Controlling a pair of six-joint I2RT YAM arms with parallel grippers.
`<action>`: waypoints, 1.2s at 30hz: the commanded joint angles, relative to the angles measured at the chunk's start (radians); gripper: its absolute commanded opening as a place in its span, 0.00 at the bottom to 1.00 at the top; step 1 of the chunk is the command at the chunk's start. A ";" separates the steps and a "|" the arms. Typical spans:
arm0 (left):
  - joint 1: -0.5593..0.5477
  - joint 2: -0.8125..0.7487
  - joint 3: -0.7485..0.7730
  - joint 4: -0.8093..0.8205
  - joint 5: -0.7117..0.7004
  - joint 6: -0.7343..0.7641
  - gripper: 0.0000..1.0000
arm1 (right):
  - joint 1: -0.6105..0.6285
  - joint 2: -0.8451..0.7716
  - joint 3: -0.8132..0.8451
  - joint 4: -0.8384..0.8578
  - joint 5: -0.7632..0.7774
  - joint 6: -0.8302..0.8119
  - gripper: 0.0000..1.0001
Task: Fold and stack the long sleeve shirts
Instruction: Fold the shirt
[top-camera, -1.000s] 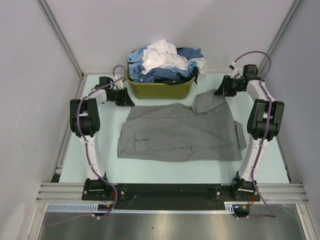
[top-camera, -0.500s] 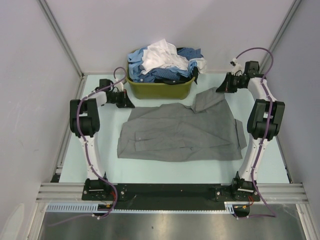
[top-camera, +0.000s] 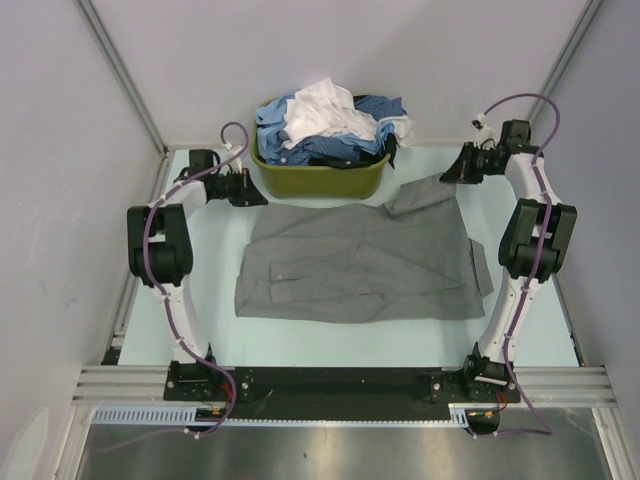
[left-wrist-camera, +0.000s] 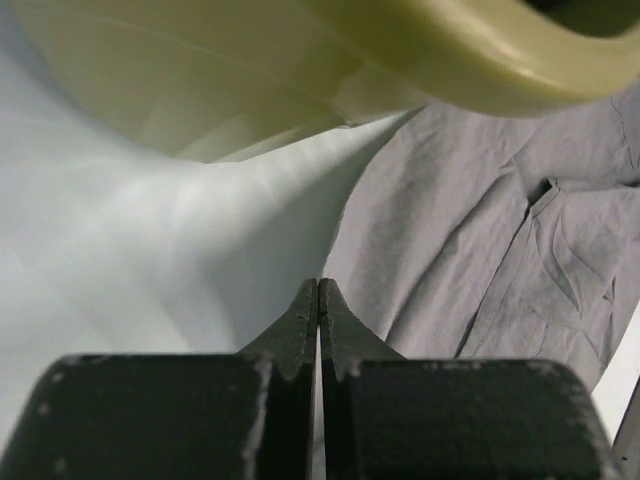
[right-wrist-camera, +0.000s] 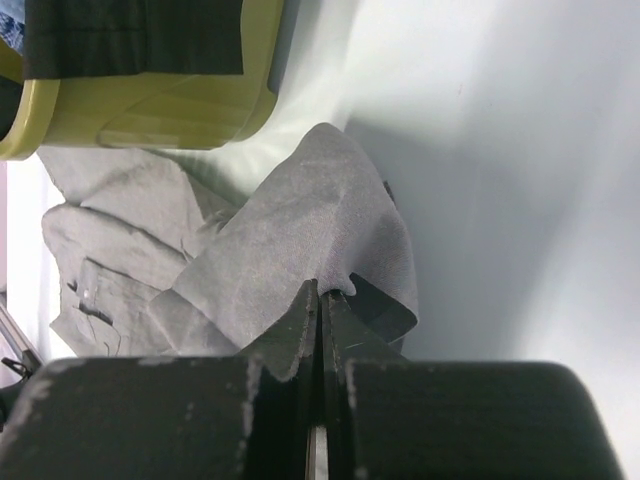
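While the grey shirt (top-camera: 360, 265) lies spread mid-frame on the surface (top-camera: 340, 345), just below the olive basket (top-camera: 320, 180) heaped with the other shirts (top-camera: 330, 125) in blue and white, both arms sit near its upper corners. Left fingers (left-wrist-camera: 298, 325) pressed together, holding the shirt's edge left of the basket. Right fingers (right-wrist-camera: 338, 320) also together, holding the raised fold at the shirt's upper right.
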 joint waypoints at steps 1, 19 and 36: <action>0.002 -0.086 -0.029 0.019 0.068 0.077 0.00 | -0.004 -0.034 0.044 -0.024 -0.009 -0.019 0.00; 0.000 -0.270 -0.143 -0.234 0.079 0.513 0.00 | -0.060 -0.216 -0.152 -0.180 -0.081 -0.180 0.00; -0.024 -0.396 -0.364 -0.464 -0.071 0.933 0.35 | -0.114 -0.295 -0.427 -0.343 -0.026 -0.403 0.18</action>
